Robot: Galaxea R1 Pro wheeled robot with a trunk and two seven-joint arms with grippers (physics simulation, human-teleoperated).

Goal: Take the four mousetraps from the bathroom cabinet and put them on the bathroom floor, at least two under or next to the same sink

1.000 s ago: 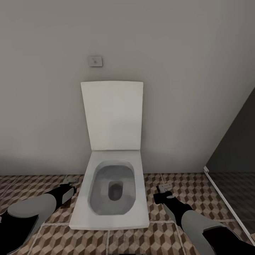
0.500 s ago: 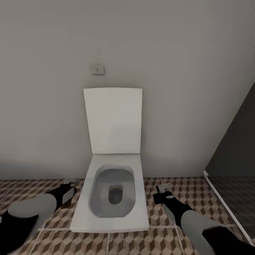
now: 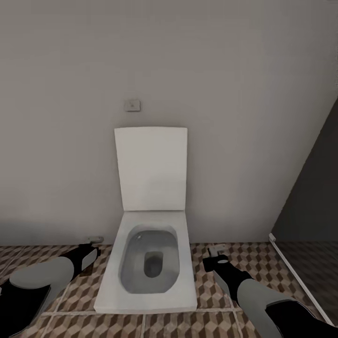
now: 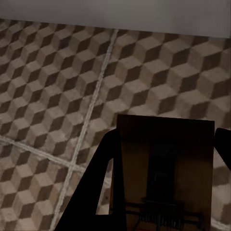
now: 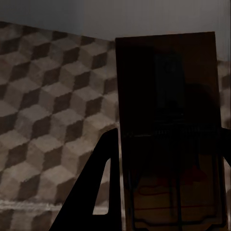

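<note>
A white square-edged toilet (image 3: 151, 263) with raised lid is sitting between both arms. The left gripper (image 4: 163, 192) is clamping a flat dark-brown mousetrap (image 4: 166, 168); the right gripper (image 5: 166, 183) is clamping another dark-brown mousetrap (image 5: 168, 115), both hanging over the cube-patterned tiled floor (image 3: 211, 319).

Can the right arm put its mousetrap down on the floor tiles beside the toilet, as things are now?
Probably yes. The right gripper hangs low over bare bathroom floor, right of the toilet, with the mousetrap between its fingers; nothing lies between.
</note>
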